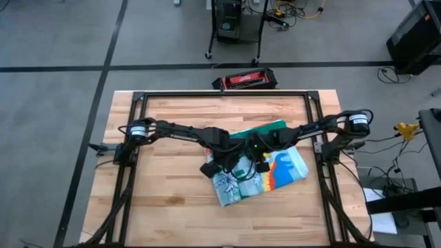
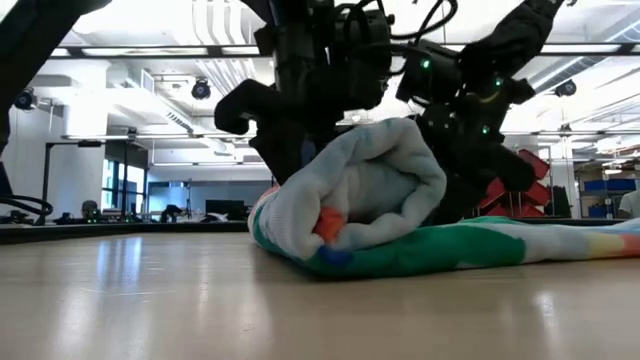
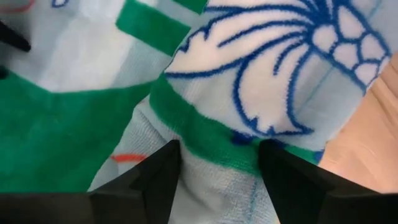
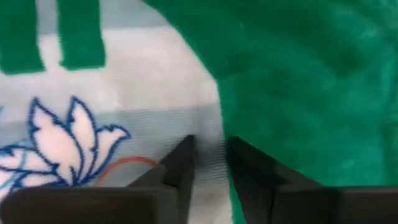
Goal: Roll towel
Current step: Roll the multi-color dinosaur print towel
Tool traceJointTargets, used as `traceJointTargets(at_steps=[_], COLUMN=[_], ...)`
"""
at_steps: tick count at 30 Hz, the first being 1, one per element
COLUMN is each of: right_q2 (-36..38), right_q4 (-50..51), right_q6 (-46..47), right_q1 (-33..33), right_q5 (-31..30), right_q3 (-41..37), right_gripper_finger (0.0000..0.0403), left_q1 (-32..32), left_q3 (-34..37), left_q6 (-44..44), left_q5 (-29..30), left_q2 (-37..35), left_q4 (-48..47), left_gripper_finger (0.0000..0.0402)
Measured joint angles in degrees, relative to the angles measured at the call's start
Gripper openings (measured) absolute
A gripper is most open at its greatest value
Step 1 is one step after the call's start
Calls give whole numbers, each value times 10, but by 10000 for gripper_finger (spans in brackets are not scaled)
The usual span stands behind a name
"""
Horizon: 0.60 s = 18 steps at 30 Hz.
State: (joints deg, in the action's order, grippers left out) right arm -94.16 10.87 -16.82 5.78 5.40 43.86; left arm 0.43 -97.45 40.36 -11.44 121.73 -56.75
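where both arms meet over the table (image 1: 172, 207) centre, you see the towel (image 1: 258, 176) lying partly rolled, its rolled end at the left and its flat remainder spreading to the right. seen from the low camera, the roll (image 2: 350, 195) rises as a pale hump with a green edge along the wood, red and blue print showing at its open end. your left gripper (image 3: 219, 163) sits down on the roll with its fingers (image 3: 158, 177) apart, straddling a fold of striped cloth with a green band. your right gripper (image 4: 210, 155) rests just beside it, fingers (image 4: 180, 165) nearly together with a thin ridge of pale cloth between them, beside the green border.
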Motion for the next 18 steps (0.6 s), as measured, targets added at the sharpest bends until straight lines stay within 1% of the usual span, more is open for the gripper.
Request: traceJointTargets(at_steps=[2, 4, 7, 11, 15, 18], right_q2=[-12, -20, -24, -16, -13, -12], right_q4=[-3, 0, 3, 6, 5, 1], right_q6=[-1, 0, 12, 21, 38, 42], right_q1=[6, 11, 17, 18, 18, 18], right_q5=[6, 7, 9, 4, 1, 0], right_q3=[-1, -1, -2, -8, -12, -18], right_gripper_finger=[24, 7, 10, 2, 1, 1], left_q1=[0, 0, 0, 1, 2, 3], left_q3=[5, 7, 11, 21, 31, 35], left_q6=[-3, -8, -20, -31, -37, -46], left_q5=[-1, -3, -2, -3, -21, -25], left_q2=[-1, -1, -2, -2, -2, -2], left_q4=[-3, -6, -20, -32, -31, -32], left_gripper_finger=[200, 198, 194, 187, 181, 178])
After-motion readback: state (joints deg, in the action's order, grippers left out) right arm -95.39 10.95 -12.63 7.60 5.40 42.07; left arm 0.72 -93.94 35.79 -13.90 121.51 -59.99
